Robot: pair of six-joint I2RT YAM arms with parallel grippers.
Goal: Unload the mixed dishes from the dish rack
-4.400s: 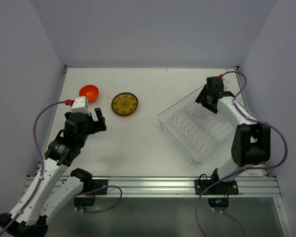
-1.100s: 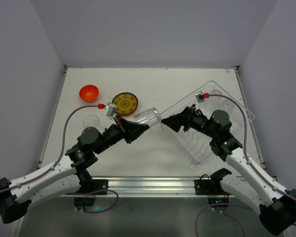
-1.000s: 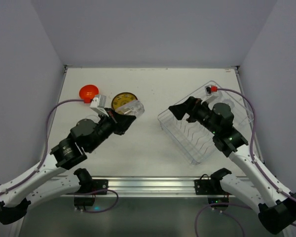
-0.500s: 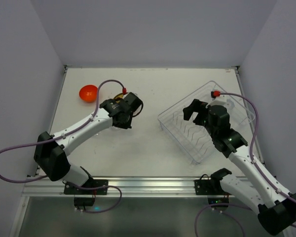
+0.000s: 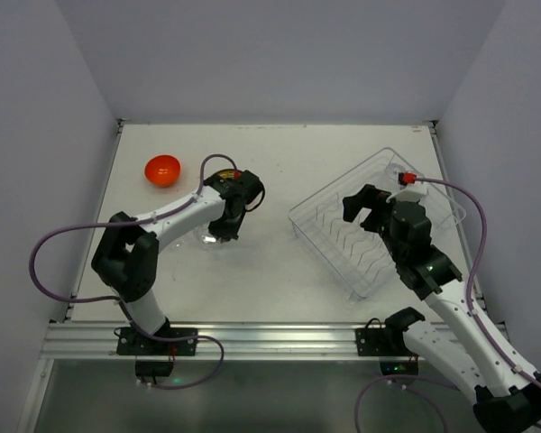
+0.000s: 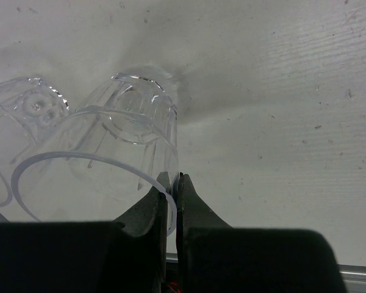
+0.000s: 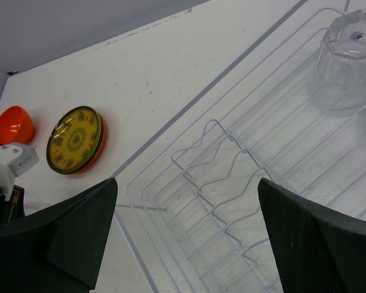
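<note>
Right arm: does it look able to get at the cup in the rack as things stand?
Probably yes: the right gripper hangs open over the dish rack, and the upturned clear cup in its corner has nothing over it.

My left tool (image 6: 174, 183), empty at first, now pinches a clear cup (image 6: 131, 131) by the rim, brought from beside the dish rack (image 5: 343, 262) down to the counter (image 6: 280, 91) beneath it. My right tool (image 5: 365, 209) is drawn back over the rack.
</note>
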